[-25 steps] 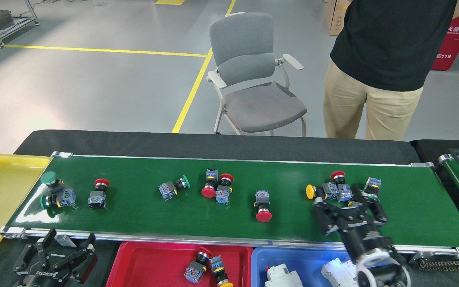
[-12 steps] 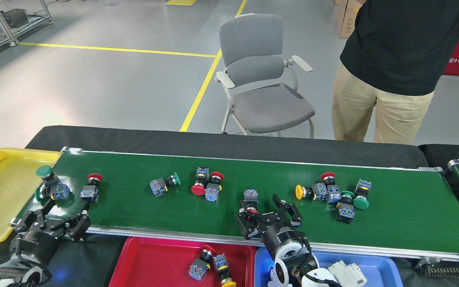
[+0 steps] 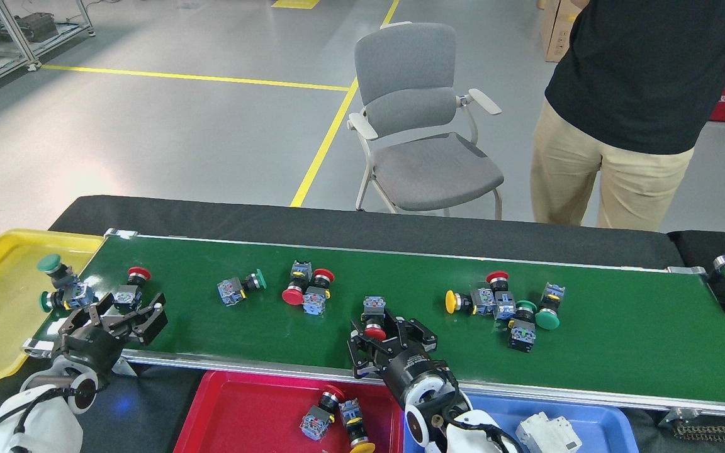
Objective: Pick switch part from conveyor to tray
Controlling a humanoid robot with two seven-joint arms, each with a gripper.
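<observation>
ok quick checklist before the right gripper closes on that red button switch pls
1. Right gripper open: ok, fingers spread.
2. Red-capped switch between its fingers: ok, the cap sits in the gap.
3. Neighbours clear: ok, the nearest switch pair lies apart on the conveyor.
4. Room in the red tray: ok, two switches inside, bare floor to their left.
5. Left gripper out of the way: ok, far left near another switch.
6. Finger depth around the switch body: cannot tell.

Thirteen switch parts (image 3: 240, 286) (three trays (image 3: 236, 409))
</observation>
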